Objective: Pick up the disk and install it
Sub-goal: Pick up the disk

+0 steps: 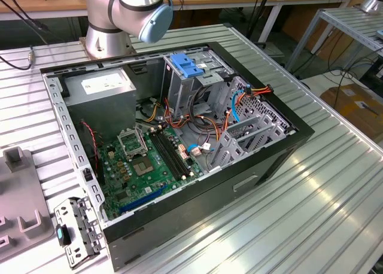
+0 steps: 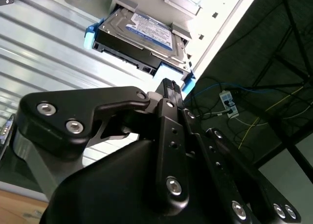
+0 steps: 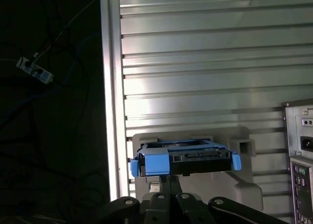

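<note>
- You risked pushing the disk [image 3: 195, 158] out of the grey holder [image 3: 244, 187] if the gripper [image 3: 165, 181] came in a little off line, because it pointed straight at the end of the disk that carries the blue handle [image 3: 154, 164].
- The handle looked like plastic, so I judge that a grip on it alone could have let the disk tilt or slip.
- The edge of the table [image 3: 205, 62] ran close beside the holder, on the side away from the computer case [image 3: 298, 155]. A disk that slipped there could have fallen off.
- The disk stood on its edge in the holder, beside the computer case and not yet inside it.
- The gripper was above the holder, pointing down, at the handle end. I could not tell whether it touched the disk.
- You could tell from these views that the gripper was shut, and that it had hold of nothing.
</note>
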Motion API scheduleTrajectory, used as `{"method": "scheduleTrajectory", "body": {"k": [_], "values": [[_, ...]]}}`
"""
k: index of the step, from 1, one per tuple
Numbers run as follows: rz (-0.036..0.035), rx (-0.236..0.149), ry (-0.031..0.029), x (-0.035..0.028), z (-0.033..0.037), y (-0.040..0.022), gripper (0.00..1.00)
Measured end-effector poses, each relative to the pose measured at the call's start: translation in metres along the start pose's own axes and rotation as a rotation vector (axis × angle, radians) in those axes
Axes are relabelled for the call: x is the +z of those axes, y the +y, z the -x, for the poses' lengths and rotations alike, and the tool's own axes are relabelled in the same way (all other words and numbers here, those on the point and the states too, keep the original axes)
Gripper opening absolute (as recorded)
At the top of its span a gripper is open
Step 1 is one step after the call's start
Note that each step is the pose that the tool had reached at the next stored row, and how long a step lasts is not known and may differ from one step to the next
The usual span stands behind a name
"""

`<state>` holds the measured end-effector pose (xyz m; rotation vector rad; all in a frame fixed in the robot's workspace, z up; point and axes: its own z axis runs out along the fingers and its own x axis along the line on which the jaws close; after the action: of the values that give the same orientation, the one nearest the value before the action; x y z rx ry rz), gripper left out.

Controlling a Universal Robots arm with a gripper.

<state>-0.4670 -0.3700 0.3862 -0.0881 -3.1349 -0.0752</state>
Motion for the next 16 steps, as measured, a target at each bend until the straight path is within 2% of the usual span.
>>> {"method": "scheduleTrajectory", "body": {"k": [11,16], "values": [[-0.0007,-0.125,0.0061,0.0,0.0,0.0,0.11],[-0.0008,-0.135,0.0066,0.0,0.0,0.0,0.11]]}}
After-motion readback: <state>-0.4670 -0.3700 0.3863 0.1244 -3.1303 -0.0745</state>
